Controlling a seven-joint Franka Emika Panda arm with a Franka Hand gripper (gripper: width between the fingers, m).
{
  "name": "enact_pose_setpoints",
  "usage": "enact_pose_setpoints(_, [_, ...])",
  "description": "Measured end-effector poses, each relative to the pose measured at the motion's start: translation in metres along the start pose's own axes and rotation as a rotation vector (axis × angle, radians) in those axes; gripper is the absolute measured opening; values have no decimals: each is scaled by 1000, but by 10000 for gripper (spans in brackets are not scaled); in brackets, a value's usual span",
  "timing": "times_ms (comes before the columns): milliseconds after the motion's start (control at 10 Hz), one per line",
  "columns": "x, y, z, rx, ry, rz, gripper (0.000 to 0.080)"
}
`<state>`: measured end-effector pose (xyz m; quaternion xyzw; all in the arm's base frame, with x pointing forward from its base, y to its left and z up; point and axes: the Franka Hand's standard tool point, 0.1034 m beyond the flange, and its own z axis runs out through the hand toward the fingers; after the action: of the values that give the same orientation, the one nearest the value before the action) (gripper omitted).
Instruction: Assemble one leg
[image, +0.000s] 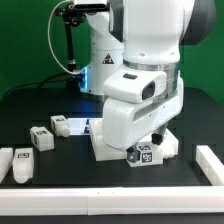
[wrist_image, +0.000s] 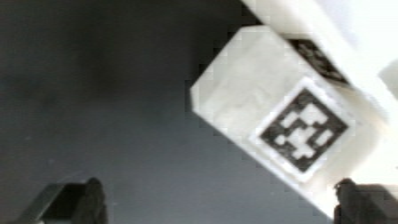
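In the wrist view a leg, a small white block with a black-and-white tag, lies on the dark table. It lies ahead of my gripper, nearer the finger at one edge. The two dark fingertips stand wide apart and hold nothing. In the exterior view the gripper hangs low over this leg, which lies against the front edge of the large flat white panel. Three more legs lie toward the exterior view's left: one, one and one.
A low white rail runs along the table's front and turns up at the exterior view's right. The arm's bulky white body hides most of the panel. A black stand rises at the back left.
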<state>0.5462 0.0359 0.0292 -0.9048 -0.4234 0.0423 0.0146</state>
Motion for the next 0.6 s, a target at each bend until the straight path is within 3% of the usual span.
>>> enact_pose_setpoints(600, [-12, 5, 6, 2, -2, 16, 649])
